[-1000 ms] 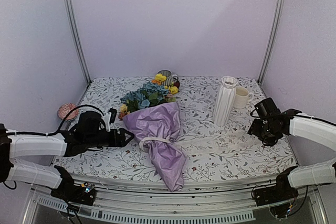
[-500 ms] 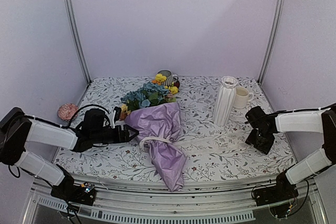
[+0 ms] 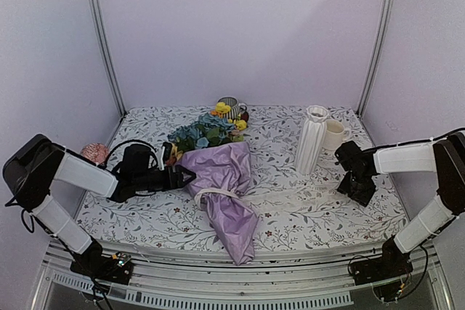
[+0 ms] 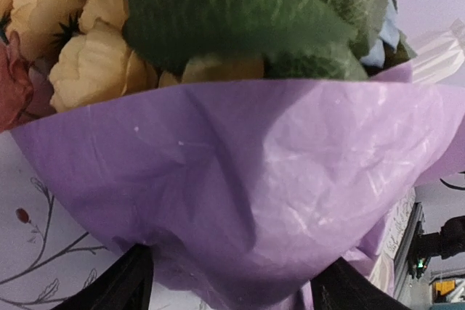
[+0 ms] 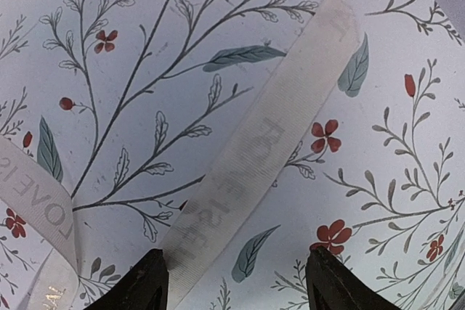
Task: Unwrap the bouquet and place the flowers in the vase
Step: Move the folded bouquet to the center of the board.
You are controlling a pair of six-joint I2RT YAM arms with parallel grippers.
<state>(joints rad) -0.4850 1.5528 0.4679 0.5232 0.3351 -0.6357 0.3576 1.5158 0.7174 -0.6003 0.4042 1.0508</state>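
The bouquet lies in the middle of the table in lilac paper, tied with a cream ribbon. Its flowers point to the back; yellow blooms and green leaves show above the paper's edge. My left gripper is open at the bouquet's left side, its fingers straddling the bulging paper. A ribbon tail lies flat on the cloth. My right gripper hovers open low over that tail, whose near end lies by the left fingertip. The white ribbed vase stands upright at the back right.
A cream mug stands just right of the vase. A striped cup sits behind the flowers at the back. A pink knobbly object lies at the table's left edge. Walls close in on three sides.
My left gripper has slid right up against the bouquet's paper. My right gripper has moved down over the ribbon tail, its jaws narrowing a little.
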